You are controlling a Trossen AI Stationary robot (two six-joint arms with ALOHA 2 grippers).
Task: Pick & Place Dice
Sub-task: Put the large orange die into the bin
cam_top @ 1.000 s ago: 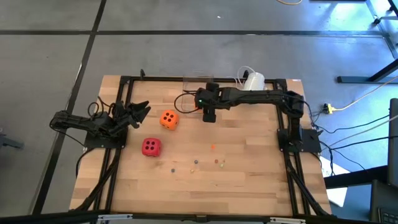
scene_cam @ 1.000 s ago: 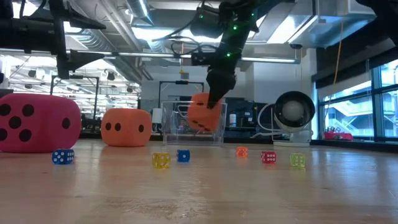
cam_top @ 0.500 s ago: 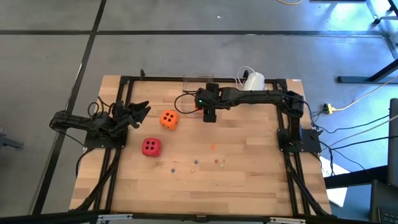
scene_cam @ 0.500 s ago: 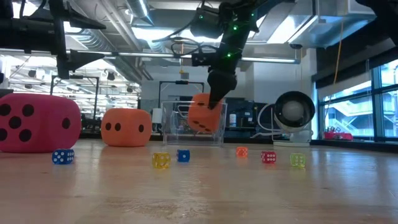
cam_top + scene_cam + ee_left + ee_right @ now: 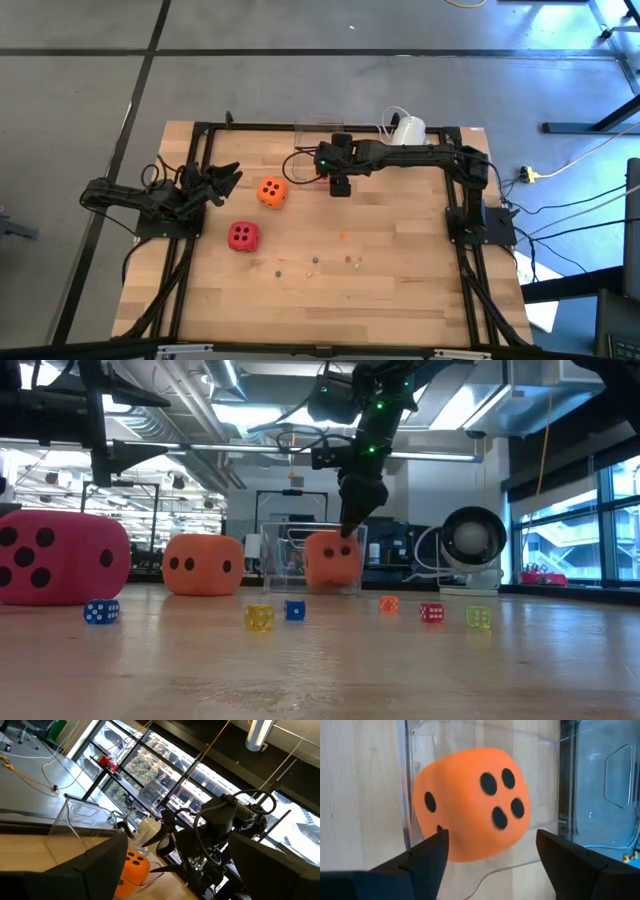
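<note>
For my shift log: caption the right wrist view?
Right end effector open above an orange die lying in the clear container.

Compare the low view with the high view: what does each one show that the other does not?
Only the low view shows the orange foam die inside the clear plastic container, under the right gripper. Both show the left gripper waiting at the table's left. Both show the red foam die and a second orange foam die.

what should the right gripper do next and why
Probably lift straight up and clear. The right gripper has its fingers spread apart, and the orange die sits free below them inside the clear container, so the drop looks finished.
</note>
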